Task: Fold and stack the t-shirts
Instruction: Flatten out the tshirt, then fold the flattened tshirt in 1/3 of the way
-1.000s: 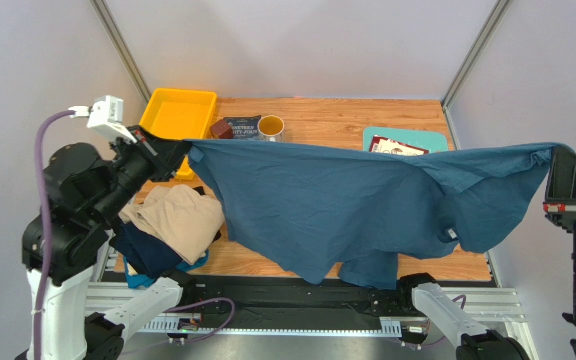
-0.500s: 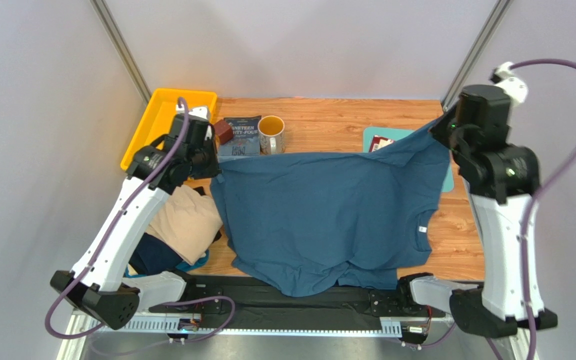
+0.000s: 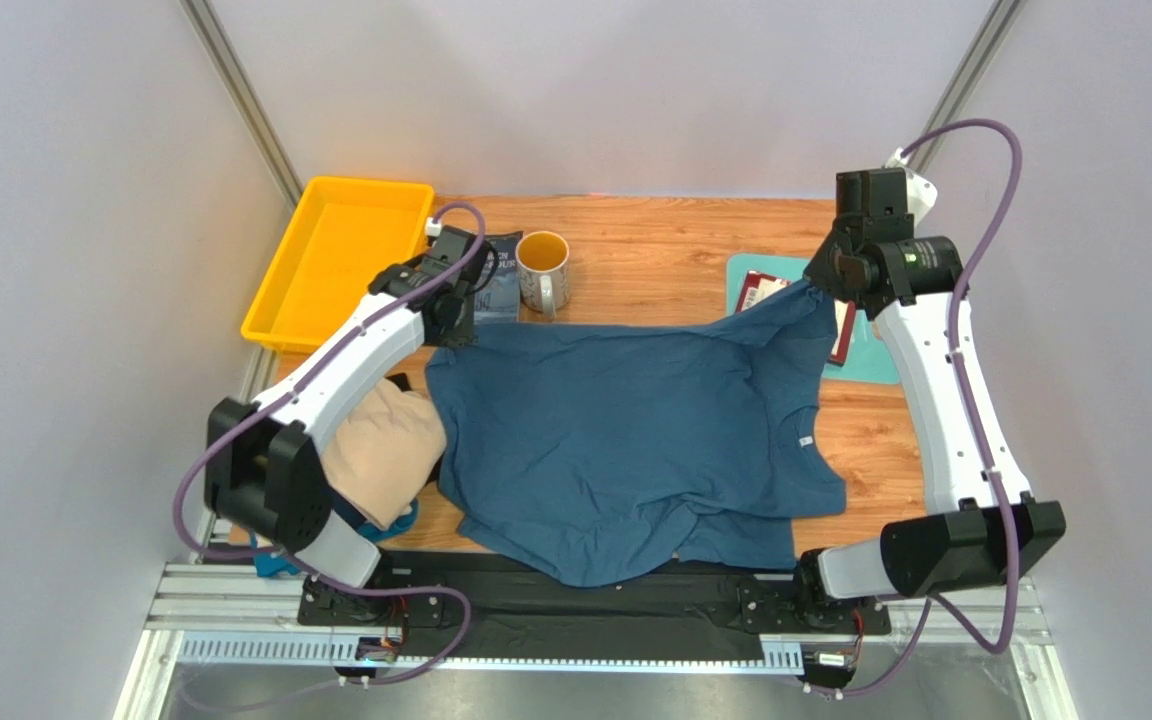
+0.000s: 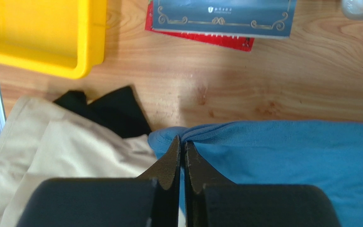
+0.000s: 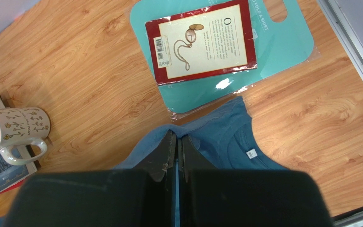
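The left pincer (image 4: 181, 142) has its two black fingers pressed together on the far left corner of the large teal-blue cotton t-shirt (image 3: 627, 435), with a small bunch of cloth sticking out past the tips. Just to its left lies the rumpled beige t-shirt (image 4: 65, 156), touching the blue corner, and a dark, nearly black shirt (image 4: 107, 111) peeks out from under it. Beyond the tips there is a band of bare wooden worktop (image 4: 273, 80), then the yellow plastic tray (image 4: 36, 33) and a dark blue printed book (image 4: 221, 16).

The right pincer (image 5: 177, 137) is likewise clamped on the teal-blue shirt, on a raised fold at the far right, beside the collar. That corner is lifted, and its cloth overlaps the near edge of the flat teal cutting board (image 5: 283, 52), on which a red-bordered book (image 5: 200, 40) lies. A patterned white mug with a yellow inside (image 5: 13, 130) stands well off to the left.

The rest of the shirt hangs stretched between the two raised pincers, with only its near part down on the worktop, and its near hem reaches over the worktop's near edge. There is open wood between the mug and the board, and a bare strip to the right of the shirt, up to the side rail.
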